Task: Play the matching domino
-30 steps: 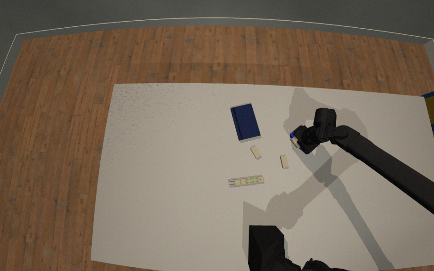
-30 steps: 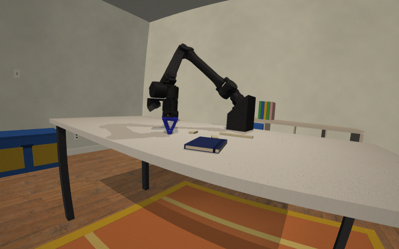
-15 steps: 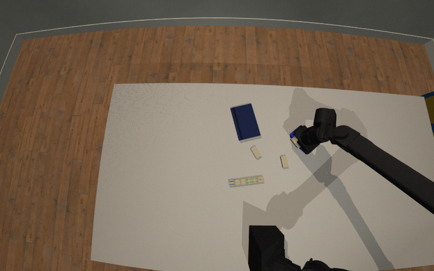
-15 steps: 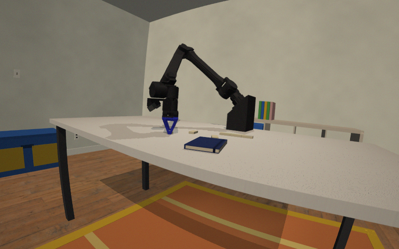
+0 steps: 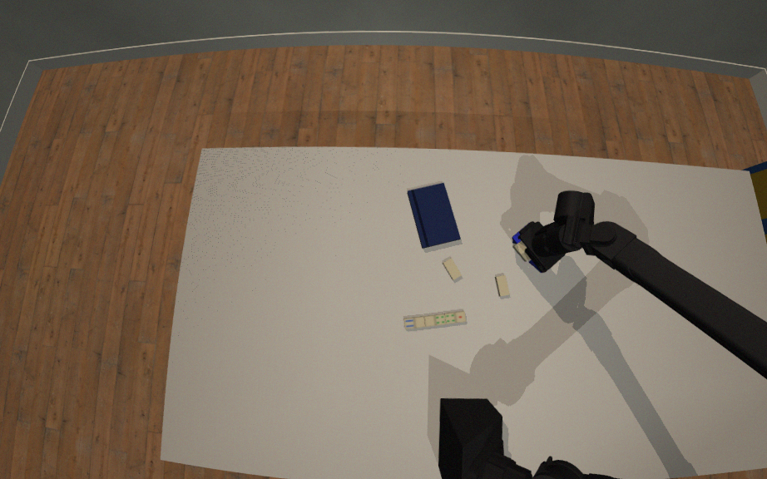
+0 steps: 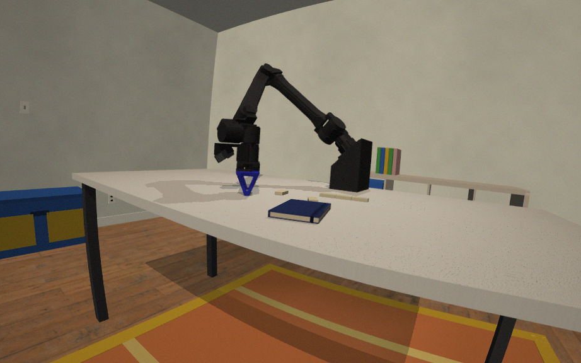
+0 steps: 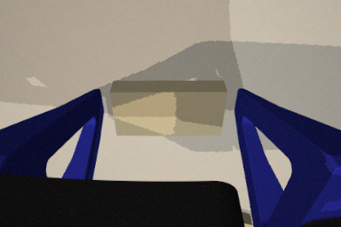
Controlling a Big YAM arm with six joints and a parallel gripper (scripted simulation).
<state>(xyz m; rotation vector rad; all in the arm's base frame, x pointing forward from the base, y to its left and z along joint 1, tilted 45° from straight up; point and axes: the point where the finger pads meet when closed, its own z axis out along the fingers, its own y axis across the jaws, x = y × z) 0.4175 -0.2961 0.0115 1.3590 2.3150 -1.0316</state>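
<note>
The face-up domino line [image 5: 435, 319] lies flat in the middle of the white table, with a blue-marked half at its left end and a red-pip half at its right end. Two face-down cream dominoes [image 5: 452, 269] [image 5: 501, 284] lie behind it. A third face-down domino [image 7: 169, 108] lies flat on the table between my blue fingers, with a small gap on each side. My gripper [image 5: 520, 249] is open, points straight down and is low at the table around this domino. It also shows in the side view [image 6: 247, 188].
A dark blue book [image 5: 433, 214] lies left of my gripper, behind the dominoes, and shows in the side view [image 6: 299, 210]. The arm's black base [image 5: 469, 441] stands at the table's front edge. A blue cabinet [image 6: 26, 221] stands off the table.
</note>
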